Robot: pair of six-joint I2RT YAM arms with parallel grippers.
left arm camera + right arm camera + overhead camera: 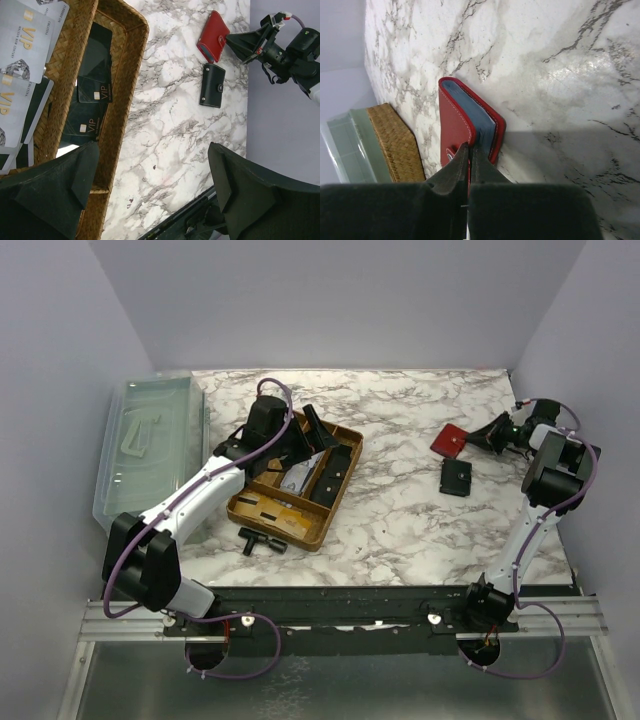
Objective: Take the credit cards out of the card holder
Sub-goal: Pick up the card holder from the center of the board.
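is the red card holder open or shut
Slightly open. The red card holder has its cover lifted off the body, blue lining showing in the gap, with the right gripper pinched on its near edge.

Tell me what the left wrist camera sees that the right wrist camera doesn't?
Left wrist only: VIP cards lying in the woven basket, a black card holder, the right arm seen from outside. Right wrist only: the red card holder with its blue lining, the right claw pinched shut on its cover, a clear bin. Both: that red holder, the basket, the marble table.
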